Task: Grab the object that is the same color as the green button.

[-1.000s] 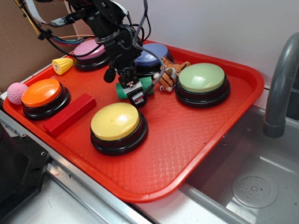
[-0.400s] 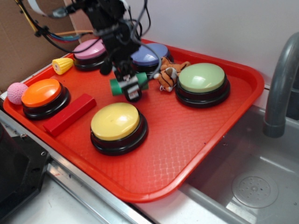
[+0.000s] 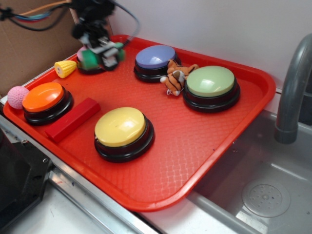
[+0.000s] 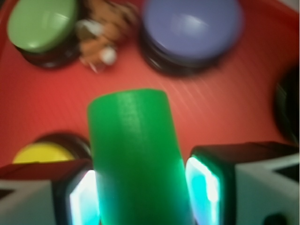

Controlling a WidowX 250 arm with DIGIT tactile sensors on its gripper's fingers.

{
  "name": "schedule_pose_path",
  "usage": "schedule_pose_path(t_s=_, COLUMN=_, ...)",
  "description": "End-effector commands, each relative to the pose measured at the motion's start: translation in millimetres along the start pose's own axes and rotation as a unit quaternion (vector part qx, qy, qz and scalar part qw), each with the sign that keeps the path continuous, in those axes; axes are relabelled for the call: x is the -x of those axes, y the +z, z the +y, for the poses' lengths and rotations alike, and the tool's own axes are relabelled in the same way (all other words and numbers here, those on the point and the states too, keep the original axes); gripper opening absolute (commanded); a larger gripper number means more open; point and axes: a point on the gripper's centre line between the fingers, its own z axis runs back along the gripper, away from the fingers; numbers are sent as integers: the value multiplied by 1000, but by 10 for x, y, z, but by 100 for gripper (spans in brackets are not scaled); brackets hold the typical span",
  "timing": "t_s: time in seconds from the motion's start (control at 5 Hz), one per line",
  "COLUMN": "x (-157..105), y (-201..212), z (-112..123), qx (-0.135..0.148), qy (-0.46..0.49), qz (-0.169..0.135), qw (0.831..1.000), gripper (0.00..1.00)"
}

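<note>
My gripper (image 3: 101,54) is shut on the green cylinder block (image 3: 88,59) and holds it in the air over the far left of the red tray (image 3: 195,146), in front of the pink button. In the wrist view the green cylinder (image 4: 136,154) sits clamped between my two pads (image 4: 204,190), pointing away from me. The pale green button (image 3: 210,82) stands at the tray's far right; it also shows in the wrist view (image 4: 41,24) at the top left.
On the tray: a blue button (image 3: 155,58), a yellow button (image 3: 121,127), an orange button (image 3: 44,97), a red rectangular block (image 3: 72,119), a small toy tiger (image 3: 176,77). A yellow corn toy (image 3: 65,68) and a pink ball (image 3: 17,96) lie at the left edge. A sink and grey faucet (image 3: 292,87) are on the right.
My gripper lifted the green cylinder off the tray's middle and carried it up and to the far left, over the pink button.
</note>
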Motion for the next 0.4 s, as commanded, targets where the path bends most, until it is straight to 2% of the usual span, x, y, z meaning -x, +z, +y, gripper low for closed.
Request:
schedule_pose_path(t_s=0.0, x=125, y=497, z=84, qx=-50, qy=69, qz=28, qw=996, gripper=0)
schedule_pose_path(t_s=0.2, x=191, y=531, z=90, qx=-37, qy=80, qz=29, qw=996, gripper=0)
